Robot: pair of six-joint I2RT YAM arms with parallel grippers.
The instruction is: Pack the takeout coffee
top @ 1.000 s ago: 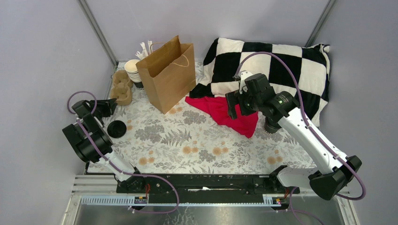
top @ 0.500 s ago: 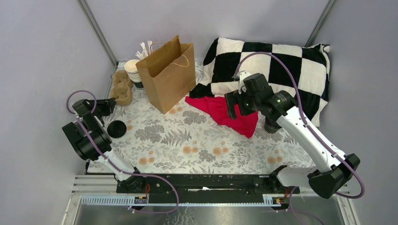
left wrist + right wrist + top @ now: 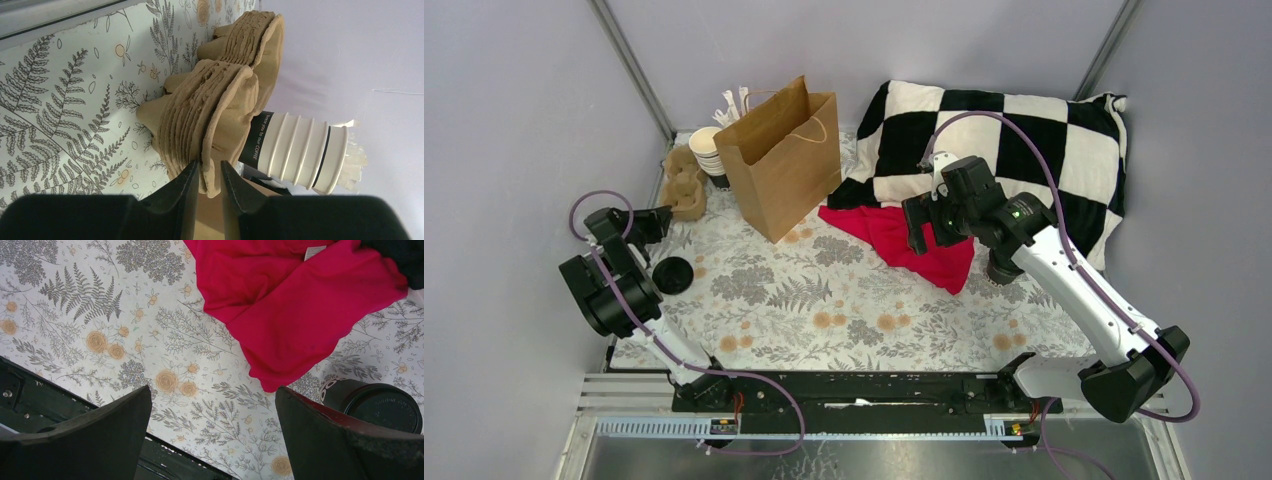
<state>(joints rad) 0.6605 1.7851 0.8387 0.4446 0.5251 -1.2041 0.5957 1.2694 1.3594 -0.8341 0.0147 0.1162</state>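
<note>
The coffee cup (image 3: 379,407) stands on the surface just beside the red cloth (image 3: 295,305), close outside the right gripper's (image 3: 212,390) wide-spread jaws and well apart from the left gripper (image 3: 209,166), whose jaws pinch a cardboard cup carrier's (image 3: 210,115) edge.

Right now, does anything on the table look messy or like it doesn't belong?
Yes. A crumpled red cloth lies on the table beside a big checkered pillow; neither fits with the coffee supplies. The takeout coffee stands far from the brown bag, near the cloth's tip.
</note>
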